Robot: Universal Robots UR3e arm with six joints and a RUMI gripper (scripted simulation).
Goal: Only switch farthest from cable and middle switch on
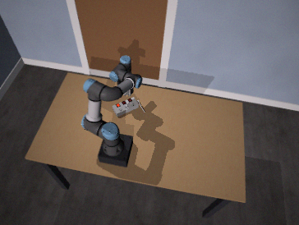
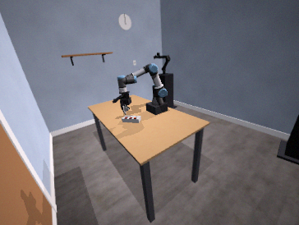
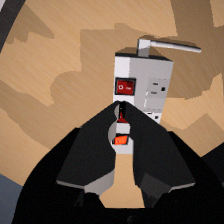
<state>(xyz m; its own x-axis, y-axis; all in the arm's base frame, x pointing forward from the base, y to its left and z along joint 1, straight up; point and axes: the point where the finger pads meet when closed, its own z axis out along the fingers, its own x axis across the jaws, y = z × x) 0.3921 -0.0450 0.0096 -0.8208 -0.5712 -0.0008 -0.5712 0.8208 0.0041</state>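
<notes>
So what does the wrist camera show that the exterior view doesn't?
Only the wrist view shows the closed jaws' tips over the middle switch, the sockets, and the cable stub at the far end of the strip. Only the exterior view shows the whole arm, the table legs, a wall shelf and a clock. Both show the power strip lying face up on the table.

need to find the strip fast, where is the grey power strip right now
In the top view the grey power strip with red switches lies on the tan wooden table, left of centre, directly beneath the shut black pincer.
</notes>
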